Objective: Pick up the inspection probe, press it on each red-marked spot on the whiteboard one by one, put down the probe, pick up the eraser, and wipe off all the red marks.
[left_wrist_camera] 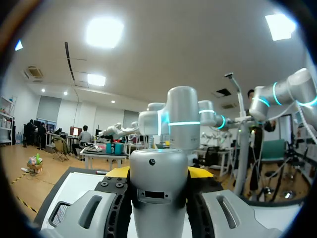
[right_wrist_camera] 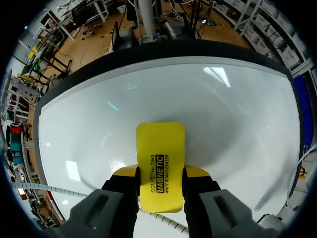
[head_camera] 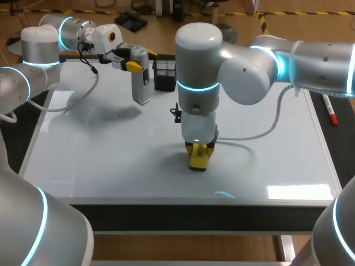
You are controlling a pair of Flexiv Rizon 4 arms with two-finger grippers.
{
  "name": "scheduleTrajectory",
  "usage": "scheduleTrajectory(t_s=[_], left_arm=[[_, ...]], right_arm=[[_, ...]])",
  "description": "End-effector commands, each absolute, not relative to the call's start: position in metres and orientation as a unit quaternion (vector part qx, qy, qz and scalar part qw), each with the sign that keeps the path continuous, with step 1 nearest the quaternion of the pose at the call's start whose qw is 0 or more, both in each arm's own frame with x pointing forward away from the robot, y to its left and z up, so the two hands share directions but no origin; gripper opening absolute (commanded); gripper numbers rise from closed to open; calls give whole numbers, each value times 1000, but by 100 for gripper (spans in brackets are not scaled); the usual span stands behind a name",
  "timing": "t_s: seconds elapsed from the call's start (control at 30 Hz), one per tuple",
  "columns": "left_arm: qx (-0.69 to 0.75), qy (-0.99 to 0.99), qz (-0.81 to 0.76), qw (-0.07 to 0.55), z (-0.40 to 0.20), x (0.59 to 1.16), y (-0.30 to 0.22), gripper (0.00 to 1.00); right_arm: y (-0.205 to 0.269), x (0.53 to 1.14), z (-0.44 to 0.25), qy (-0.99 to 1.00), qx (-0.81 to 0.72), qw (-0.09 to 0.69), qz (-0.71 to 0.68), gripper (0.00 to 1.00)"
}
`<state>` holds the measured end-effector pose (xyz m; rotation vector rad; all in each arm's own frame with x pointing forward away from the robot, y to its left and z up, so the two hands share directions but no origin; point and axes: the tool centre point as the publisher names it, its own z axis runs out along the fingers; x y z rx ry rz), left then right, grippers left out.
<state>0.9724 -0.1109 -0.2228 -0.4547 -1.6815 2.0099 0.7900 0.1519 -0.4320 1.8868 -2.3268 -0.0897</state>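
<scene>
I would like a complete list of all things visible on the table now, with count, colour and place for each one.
whiteboard: one, white, covers the table.
inspection probe: one, grey, upright at the board's far left.
eraser: one, yellow, near the board's middle.
pen holder: one, black, beside the probe at the far edge.
marker: one, white and red, on the dark frame right of the board.
red marks: none visible.
left gripper: one, yellow tips, shut on the probe.
right gripper: one, yellow tips, shut on the eraser.
</scene>
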Motion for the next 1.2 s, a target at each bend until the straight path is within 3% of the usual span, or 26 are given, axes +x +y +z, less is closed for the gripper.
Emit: scheduleTrajectory(t_s=[0.03,0.8,1.2], left_arm=[[-166,-615,733,239,-221,973,-111,0],[-166,-615,733,239,-221,973,-111,0],[-166,-615,733,239,-221,973,-111,0]], right_arm=[[127,784,-443,-779,623,67,-28,0],[96,795,-382,-786,615,63,0,0],[96,795,-382,-786,615,63,0,0]])
